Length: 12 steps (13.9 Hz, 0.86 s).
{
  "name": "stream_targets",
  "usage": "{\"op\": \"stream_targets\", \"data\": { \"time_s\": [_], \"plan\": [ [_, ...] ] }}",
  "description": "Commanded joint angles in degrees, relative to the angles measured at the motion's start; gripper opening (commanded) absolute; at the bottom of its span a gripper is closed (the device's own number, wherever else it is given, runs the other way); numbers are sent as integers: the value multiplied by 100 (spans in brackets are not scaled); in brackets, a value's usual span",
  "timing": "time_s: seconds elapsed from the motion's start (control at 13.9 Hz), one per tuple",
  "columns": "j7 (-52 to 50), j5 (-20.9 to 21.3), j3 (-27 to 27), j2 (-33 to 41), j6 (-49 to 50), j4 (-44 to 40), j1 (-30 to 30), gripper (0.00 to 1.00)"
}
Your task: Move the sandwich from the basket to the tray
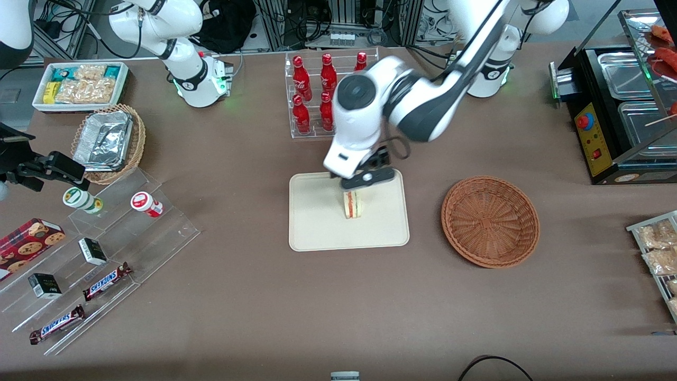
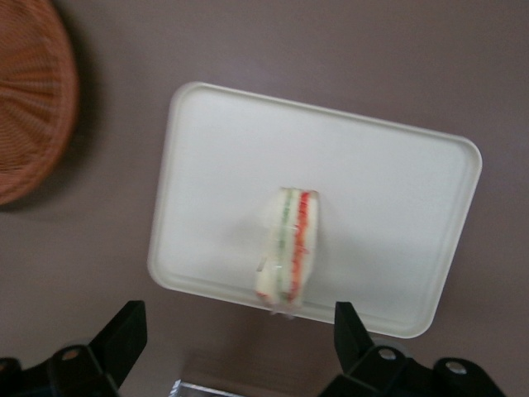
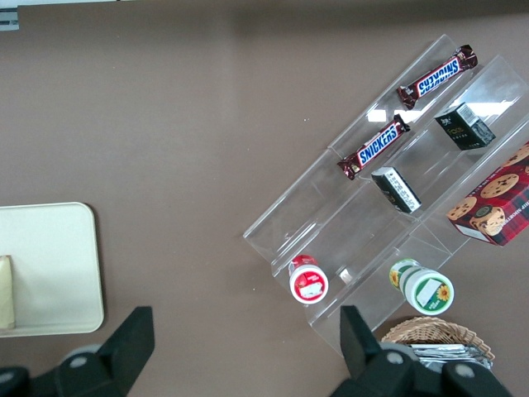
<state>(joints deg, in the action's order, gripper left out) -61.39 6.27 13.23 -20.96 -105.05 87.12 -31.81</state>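
Table (image 1: pixel 254 296): brown cloth.
Tray (image 1: pixel 317 233): cream, centre of table, directly under gripper.
Sandwich (image 1: pixel 352 204): standing on edge on tray, just below gripper, not touching fingers.
Gripper (image 1: pixel 365 180): above tray, jaws wide apart, holding nothing.
Basket (image 1: pixel 490 220): beside tray, toward working arm's end, empty.

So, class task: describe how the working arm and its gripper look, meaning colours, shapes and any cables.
The working arm has glossy white rounded shells with dark grey-black bands at the joints and a round dark cap on the wrist segment. A thin black cable loops beside the wrist. Its gripper, above the tray and sandwich, is black, with two wedge-shaped fingers spread open.
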Motion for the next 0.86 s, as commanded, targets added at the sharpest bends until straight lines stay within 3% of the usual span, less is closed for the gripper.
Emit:
{"op": "stream_targets", "data": {
  "time_s": [0.0,0.36,0.79],
  "plan": [
    [38,32,13,837,694,226,481,100],
    [1300,-3,4,1804,2057,226,1527,100],
    [3561,-126,4,2218,2841,218,2916,100]
  ]
}}
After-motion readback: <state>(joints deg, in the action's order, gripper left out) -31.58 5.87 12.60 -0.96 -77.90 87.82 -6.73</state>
